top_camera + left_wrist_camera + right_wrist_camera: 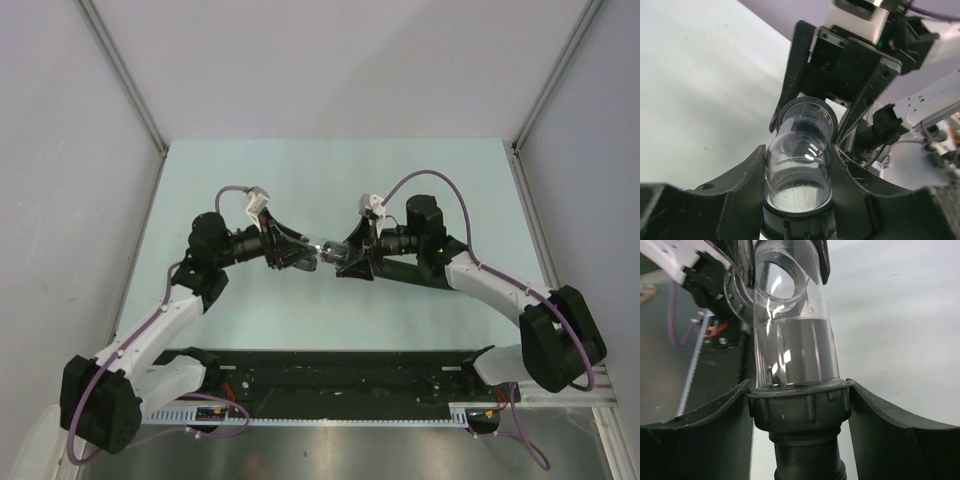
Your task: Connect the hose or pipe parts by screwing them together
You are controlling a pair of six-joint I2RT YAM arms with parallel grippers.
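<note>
Looking down, I see both arms meeting over the middle of the desk (300, 180). My left end effector (304, 258) clamps the clear tube (800, 165). My right end effector (339, 258) grips its black ribbed collar (800, 407).

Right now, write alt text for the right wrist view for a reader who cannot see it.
A clear pipe rises from a black ribbed collar gripped between the two black fingers of the right tool. The left tool holds the pipe's far end at the top, above a pale table.
</note>
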